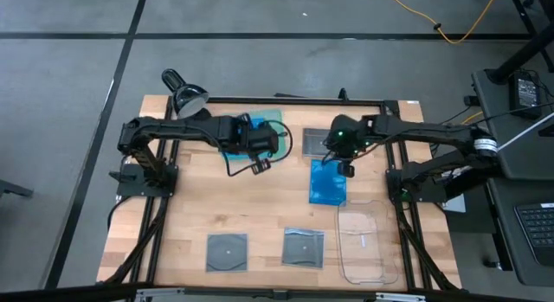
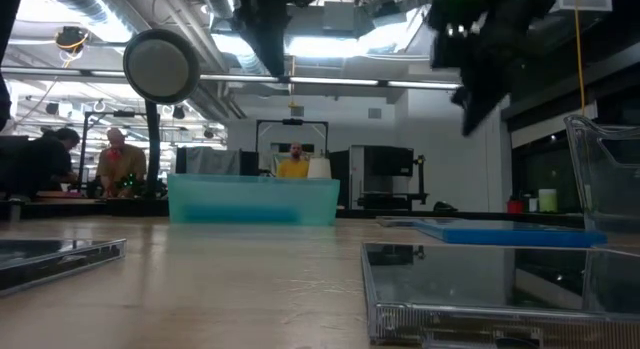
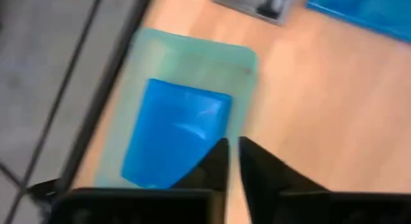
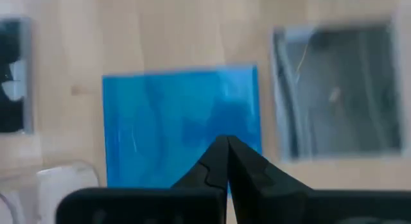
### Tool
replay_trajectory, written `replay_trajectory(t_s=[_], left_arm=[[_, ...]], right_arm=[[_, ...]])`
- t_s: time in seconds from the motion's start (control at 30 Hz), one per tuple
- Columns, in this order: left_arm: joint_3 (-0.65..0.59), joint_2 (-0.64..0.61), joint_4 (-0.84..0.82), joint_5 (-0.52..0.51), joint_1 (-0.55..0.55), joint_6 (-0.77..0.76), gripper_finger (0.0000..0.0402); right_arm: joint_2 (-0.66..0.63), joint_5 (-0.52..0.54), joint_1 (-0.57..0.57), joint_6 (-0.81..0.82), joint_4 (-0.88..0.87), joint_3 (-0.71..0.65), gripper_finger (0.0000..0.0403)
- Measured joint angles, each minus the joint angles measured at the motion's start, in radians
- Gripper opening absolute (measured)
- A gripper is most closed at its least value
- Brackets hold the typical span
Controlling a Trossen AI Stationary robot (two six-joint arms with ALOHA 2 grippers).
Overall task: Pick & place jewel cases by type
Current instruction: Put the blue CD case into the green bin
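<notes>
The left gripper (image 3: 232, 161) hangs above the green tray (image 1: 275, 120) at the far side of the wooden table (image 1: 190, 198), its 2 fingers drawn together with only a thin slit between them and nothing held. A blue jewel case (image 3: 176, 131) lies flat inside that tray, below the fingertips.

The right gripper (image 4: 226, 161) hovers over a second blue jewel case (image 1: 328, 183) lying on the bare table right of centre; its fingers are pressed shut and empty. Just beyond that case, toward the far edge, lies a grey-clear square jewel case (image 1: 317, 143).

At the near edge, 2 more square jewel cases showing discs sit side by side, one left (image 1: 227, 252) and one nearer the middle (image 1: 304, 247). The clear plastic tray (image 1: 363, 241) stands to their right, near the blue case on the table.
</notes>
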Motion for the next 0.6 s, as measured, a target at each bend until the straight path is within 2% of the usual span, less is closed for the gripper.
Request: replay_trajectory(t_s=[0.3, 0.6], left_arm=[[-0.093, 0.000, 0.105, 0.045, -0.049, 0.000, 0.0002], [-0.097, 0.000, 0.138, 0.054, -0.049, 0.008, 0.0002]], right_arm=[[0.007, -0.052, 0.000, 0.233, -0.006, -0.216, 0.0010], [0.009, -0.052, 0.000, 0.311, 0.049, -0.318, 0.0010]])
